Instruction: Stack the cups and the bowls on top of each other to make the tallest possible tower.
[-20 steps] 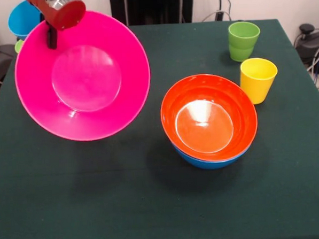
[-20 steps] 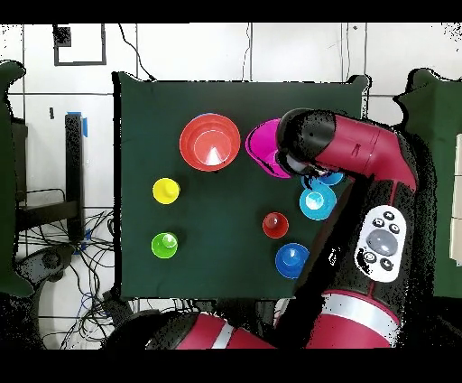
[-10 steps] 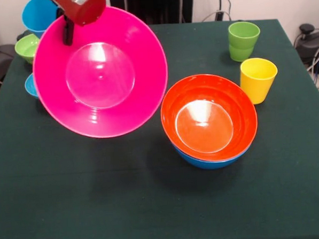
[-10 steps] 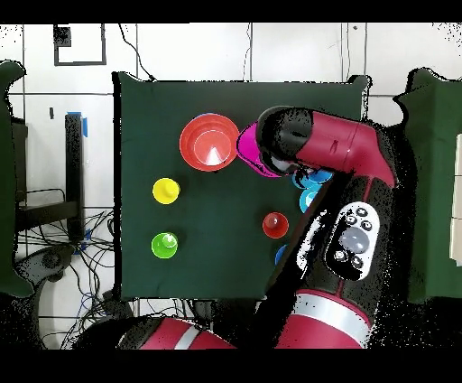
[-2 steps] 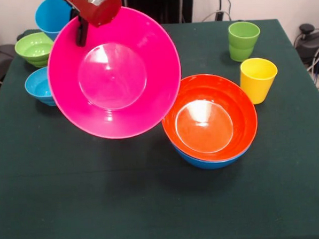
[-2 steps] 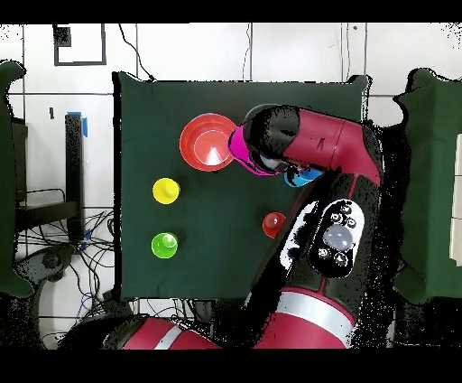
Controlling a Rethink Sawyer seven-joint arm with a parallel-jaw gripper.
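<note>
— Gripper?
— Clamped on the upper rim of the wide glossy pink plastic bowl; one dark finger visible inside the rim, below the red wrist. Enters from 12 o'clock in the front view.
— Pink bowl's pose?
— Lifted off the dark green table, tilted, open face turned towards the camera. Lower right edge overlapping the 10 o'clock rim of the glossy orange plastic bowl in the front view; touching or just in front, cannot tell.
— Orange bowl?
— Upright, nested in a large blue plastic bowl, of which only a crescent shows beneath, at 6 o'clock. Pair sits a little to 3 o'clock of the table's middle.
— Cups?
— Yellow tapered plastic tumbler just beside the orange bowl, at its 2 o'clock. Green tapered plastic tumbler at 11 o'clock of the yellow one, near it but apart. Both upright, mouths up.
— Beyond the pink bowl?
— Small green ridged bowl and small light blue ridged bowl towards 9 o'clock, near the table's edge. Larger light blue vessel at 11 o'clock, partly hidden by the arm.
— Overhead view?
— Red and black arm covering most of the pink bowl; a pink sliver at 3 o'clock of the orange bowl. Small glossy orange-red cup at 5 o'clock of that, standing apart.
</note>
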